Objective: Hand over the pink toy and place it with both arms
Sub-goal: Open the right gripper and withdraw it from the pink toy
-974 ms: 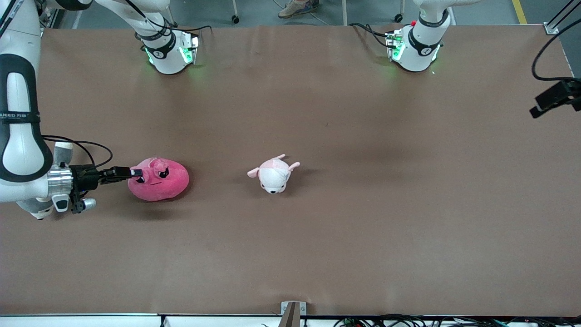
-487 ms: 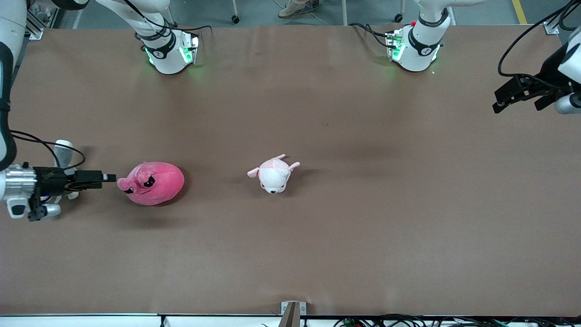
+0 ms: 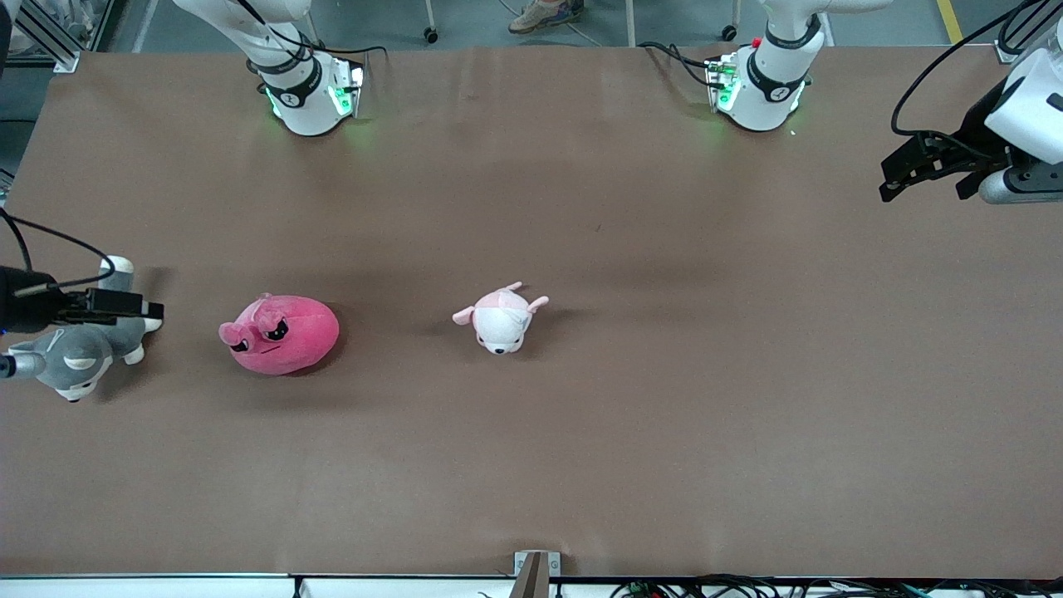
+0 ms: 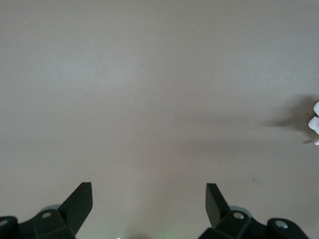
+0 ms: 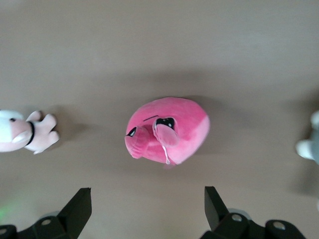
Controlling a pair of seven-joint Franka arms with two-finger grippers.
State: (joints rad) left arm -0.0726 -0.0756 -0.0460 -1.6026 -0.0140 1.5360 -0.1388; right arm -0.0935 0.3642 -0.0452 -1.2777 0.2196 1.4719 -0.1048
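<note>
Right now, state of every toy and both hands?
pink toy: lying on the table, free of both hands
pale toy: lying on the table, untouched
husky: lying at the right arm's end of the table
right hand: open, empty, over the husky
left hand: open, empty, over the left arm's end of the table

White arms (image 3: 785, 50), black joint bands, green-lit bases
</note>
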